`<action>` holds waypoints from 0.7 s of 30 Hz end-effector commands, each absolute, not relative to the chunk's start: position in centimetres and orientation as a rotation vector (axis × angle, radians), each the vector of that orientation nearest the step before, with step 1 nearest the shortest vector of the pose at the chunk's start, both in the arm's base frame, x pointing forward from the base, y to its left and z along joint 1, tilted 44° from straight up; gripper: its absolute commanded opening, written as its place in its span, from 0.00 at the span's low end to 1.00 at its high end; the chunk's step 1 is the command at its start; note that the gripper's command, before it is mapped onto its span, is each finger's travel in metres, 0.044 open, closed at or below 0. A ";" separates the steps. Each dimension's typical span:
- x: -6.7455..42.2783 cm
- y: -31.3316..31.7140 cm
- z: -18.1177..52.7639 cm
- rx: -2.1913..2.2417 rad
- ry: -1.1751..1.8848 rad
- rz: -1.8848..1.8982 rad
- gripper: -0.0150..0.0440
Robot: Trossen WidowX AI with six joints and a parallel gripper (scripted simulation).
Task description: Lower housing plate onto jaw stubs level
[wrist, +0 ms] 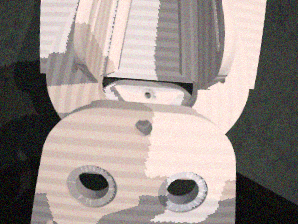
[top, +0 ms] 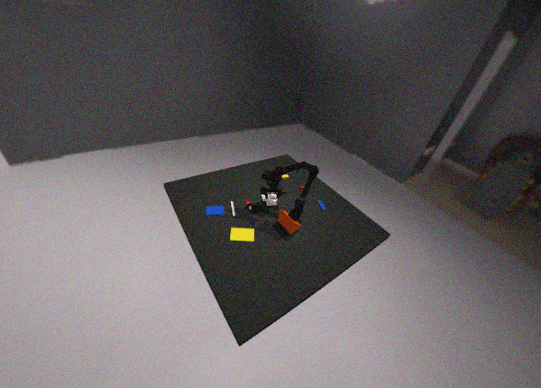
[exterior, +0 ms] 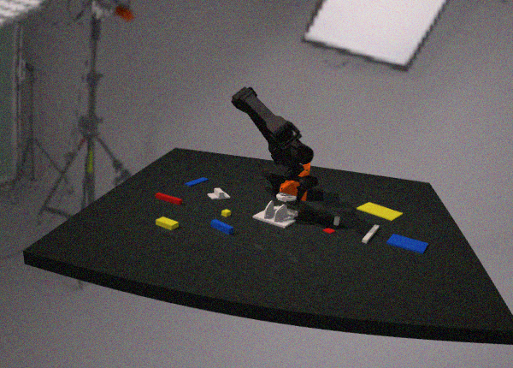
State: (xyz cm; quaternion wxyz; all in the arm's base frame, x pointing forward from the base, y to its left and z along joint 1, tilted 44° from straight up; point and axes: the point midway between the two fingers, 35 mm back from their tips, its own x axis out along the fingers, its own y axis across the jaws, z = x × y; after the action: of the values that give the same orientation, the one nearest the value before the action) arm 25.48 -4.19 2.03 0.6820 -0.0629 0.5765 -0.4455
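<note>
Claw clamped on the white housing plate, over the mat.
The gripper (top: pixel 271 193) (exterior: pixel 286 190) holds the housing plate (exterior: pixel 286 197) near the 2 upright white jaws (exterior: pixel 274 212), unseated; contact is unclear. In the exterior view, a yellow tile (top: pixel 242 235) (exterior: pixel 380 210) lies far right, a blue block (exterior: pixel 221 227) near left.

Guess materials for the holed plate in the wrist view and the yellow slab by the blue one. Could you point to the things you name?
Holed plate (wrist: pixel 115 145): probably matt 3D-printed plastic; fine parallel banding, though that could be lighting.
Yellow slab (top: pixel 242 235) (exterior: pixel 380 210): maybe plastic or painted; even colour, no visible grain or shine.
</note>
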 end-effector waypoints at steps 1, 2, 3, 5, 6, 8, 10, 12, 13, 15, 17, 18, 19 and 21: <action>25.2 -4.8 1.4 -0.155 1.301 -1.002 0.85; 25.1 -4.9 1.3 -0.155 1.301 -1.002 0.85; 25.1 -5.0 1.2 -0.155 1.301 -1.002 0.85; 25.1 -5.2 0.9 -0.156 1.301 -1.002 0.85; 25.0 -5.3 0.8 -0.156 1.301 -1.003 0.85; 25.0 -5.6 0.6 -0.156 1.301 -1.003 0.85; 24.9 -5.8 0.4 -0.157 1.300 -1.003 0.85; 24.9 -6.0 0.2 -0.157 1.300 -1.004 0.85; 24.9 -6.1 0.2 -0.157 1.300 -1.004 0.85; 24.9 -6.1 0.1 -0.157 1.300 -1.004 0.85; 24.9 -6.1 0.1 -0.157 1.300 -1.004 0.85; 24.9 -6.1 0.1 -0.157 1.300 -1.004 0.85; 24.9 -6.1 0.1 -0.157 1.300 -1.004 0.85; 24.9 -6.1 0.1 -0.157 1.300 -1.004 0.85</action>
State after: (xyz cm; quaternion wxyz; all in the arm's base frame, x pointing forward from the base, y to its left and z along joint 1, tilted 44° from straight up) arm 25.01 -5.98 0.24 0.6800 -0.0656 0.5775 -0.4470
